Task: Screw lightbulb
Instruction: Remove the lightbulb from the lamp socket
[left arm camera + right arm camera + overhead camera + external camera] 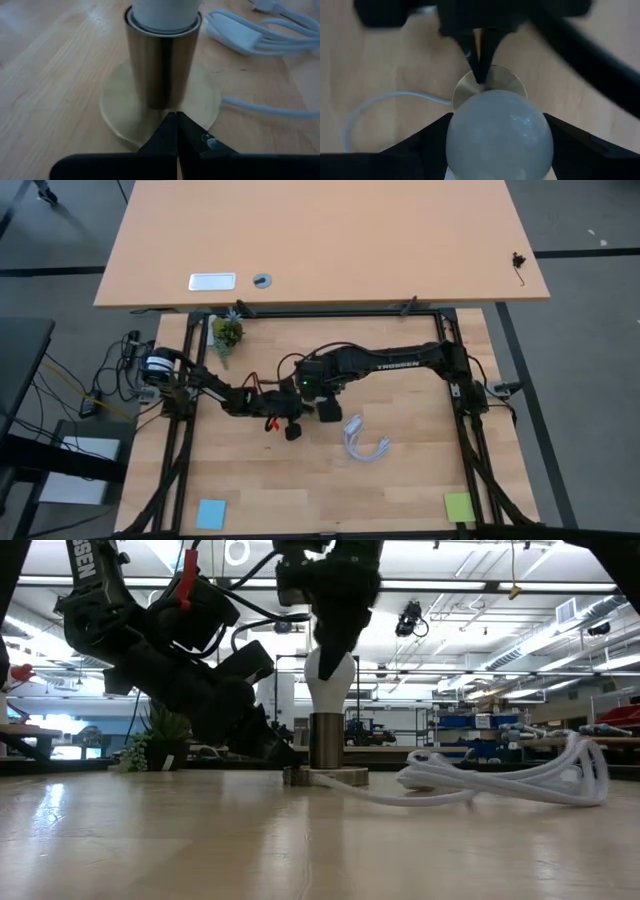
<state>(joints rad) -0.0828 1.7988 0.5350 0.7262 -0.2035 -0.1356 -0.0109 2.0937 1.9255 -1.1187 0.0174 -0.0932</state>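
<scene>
The white lightbulb [330, 680] stands upright with its narrow end in a brass socket cylinder [325, 740], which rises from a round flat disc [345, 777] on the wooden table. My right gripper [325, 402] comes down from above and has its fingers around the bulb's rounded head [499, 135]. My left gripper [176, 125] is shut; it slants down from the table's left onto the disc beside the cylinder [162, 65]. My left gripper presses its shut fingertips [479, 67] down on the disc's rim [150, 137], just beside the cylinder's foot, slanting down from the table's left. The disc lies flat on the table. My right gripper pinches the bulb's rounded head between its two fingers [425, 145], which point down from above. The bulb stands upright, its lower end [162, 17] inside the socket cylinder.
A coiled white cable [510, 775] lies on the table to the right of the socket and runs to the disc; it also shows in the high view [365, 440]. A small potted plant [227, 333] stands at the far left. Blue [211, 513] and green [459, 507] notes lie near the front edge.
</scene>
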